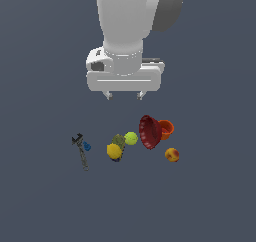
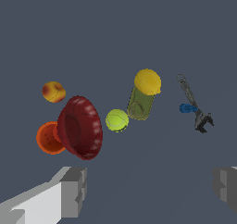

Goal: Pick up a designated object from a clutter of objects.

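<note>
The can [image 1: 118,140] shows mostly its olive-green top and stands between the yellow ball [image 1: 114,151] and the green tennis ball [image 1: 131,138], touching or nearly touching both. In the wrist view the can [image 2: 139,105] sits under the yellow ball [image 2: 147,81], with the green ball [image 2: 117,120] beside it. My gripper [image 1: 124,96] is open and empty, well above the clutter and roughly over the can. Its fingers [image 2: 74,190] stand wide apart around the gripper's middle [image 2: 150,190].
A dark red bowl [image 1: 149,132] lies tipped on its side against an orange cup [image 1: 166,129]. An orange-red fruit [image 1: 172,155] lies at the exterior view's right. A grey wrench [image 1: 81,151] and a blue bit [image 1: 87,146] lie at the exterior view's left.
</note>
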You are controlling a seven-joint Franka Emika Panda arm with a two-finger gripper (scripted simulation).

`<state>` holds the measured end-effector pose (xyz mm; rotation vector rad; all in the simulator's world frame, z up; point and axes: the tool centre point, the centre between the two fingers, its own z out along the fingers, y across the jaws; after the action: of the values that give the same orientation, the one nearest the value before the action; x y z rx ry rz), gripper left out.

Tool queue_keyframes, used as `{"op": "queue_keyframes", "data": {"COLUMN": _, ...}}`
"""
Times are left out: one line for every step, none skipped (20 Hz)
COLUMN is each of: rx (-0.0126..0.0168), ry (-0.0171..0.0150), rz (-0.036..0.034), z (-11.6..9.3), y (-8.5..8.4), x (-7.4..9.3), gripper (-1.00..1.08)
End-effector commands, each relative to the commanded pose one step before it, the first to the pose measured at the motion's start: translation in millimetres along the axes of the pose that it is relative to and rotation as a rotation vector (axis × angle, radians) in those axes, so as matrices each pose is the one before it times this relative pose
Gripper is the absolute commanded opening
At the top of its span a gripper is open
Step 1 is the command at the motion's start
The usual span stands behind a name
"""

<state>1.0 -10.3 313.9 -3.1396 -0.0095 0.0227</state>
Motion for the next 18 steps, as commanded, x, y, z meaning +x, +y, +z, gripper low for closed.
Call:
{"op": "queue_keyframes", "data": {"rx": 0.00000, "ry": 0.00000, "rz": 0.00000, "z": 0.00, "y": 0.01, "x": 0.00, "gripper": 1.00}}
{"op": "queue_keyframes", "data": {"rx": 0.00044, "ry": 0.00058, "rz": 0.00095, "z": -0.20, "y": 0.04, "x": 0.02, "gripper": 1.00}}
{"op": "queue_keyframes", "data": {"rx": 0.00139, "ry": 0.00173, "rz": 0.00291, "z": -0.61, "y": 0.23, "x": 0.06, "gripper": 1.00}}
{"op": "queue_keyframes", "data": {"rx": 0.00228, "ry": 0.00282, "rz": 0.00476, "z": -0.98, "y": 0.35, "x": 0.11, "gripper": 1.00}}
{"op": "queue_keyframes", "data": {"rx": 0.00319, "ry": 0.00390, "rz": 0.00661, "z": -1.35, "y": 0.48, "x": 0.17, "gripper": 1.00}}
{"op": "queue_keyframes", "data": {"rx": 0.00408, "ry": 0.00494, "rz": 0.00842, "z": -1.68, "y": 0.60, "x": 0.24, "gripper": 1.00}}
{"op": "queue_keyframes", "data": {"rx": 0.00400, "ry": 0.00478, "rz": 0.00822, "z": -1.59, "y": 0.59, "x": 0.27, "gripper": 1.00}}
{"op": "queue_keyframes", "data": {"rx": 0.00305, "ry": 0.00361, "rz": 0.00630, "z": -1.15, "y": 0.46, "x": 0.24, "gripper": 1.00}}
{"op": "queue_keyframes", "data": {"rx": 0.00207, "ry": 0.00244, "rz": 0.00434, "z": -0.72, "y": 0.32, "x": 0.20, "gripper": 1.00}}
{"op": "queue_keyframes", "data": {"rx": 0.00110, "ry": 0.00129, "rz": 0.00239, "z": -0.32, "y": 0.19, "x": 0.14, "gripper": 1.00}}
{"op": "queue_keyframes", "data": {"rx": 0.00000, "ry": 0.00000, "rz": 0.00000, "z": 0.12, "y": -0.19, "x": 0.09, "gripper": 1.00}}
{"op": "queue_keyframes", "data": {"rx": -0.00066, "ry": -0.00078, "rz": -0.00135, "z": 0.14, "y": 0.08, "x": -0.14, "gripper": 1.00}}
{"op": "queue_keyframes", "data": {"rx": -0.00042, "ry": -0.00051, "rz": -0.00139, "z": -0.21, "y": -0.11, "x": -0.24, "gripper": 1.00}}
{"op": "queue_keyframes", "data": {"rx": 0.00000, "ry": 0.00000, "rz": 0.00000, "z": -0.08, "y": 0.04, "x": -0.04, "gripper": 1.00}}
{"op": "queue_keyframes", "data": {"rx": 0.00007, "ry": 0.00010, "rz": 0.00068, "z": 0.44, "y": 0.00, "x": 0.26, "gripper": 1.00}}
{"op": "queue_keyframes", "data": {"rx": 0.00004, "ry": 0.00008, "rz": 0.00154, "z": 0.97, "y": 0.19, "x": 0.53, "gripper": 1.00}}
{"op": "queue_keyframes", "data": {"rx": -0.00004, "ry": 0.00001, "rz": 0.00207, "z": 1.51, "y": 0.24, "x": 0.79, "gripper": 1.00}}
{"op": "queue_keyframes", "data": {"rx": -0.00011, "ry": -0.00006, "rz": 0.00267, "z": 2.04, "y": 0.32, "x": 1.04, "gripper": 1.00}}
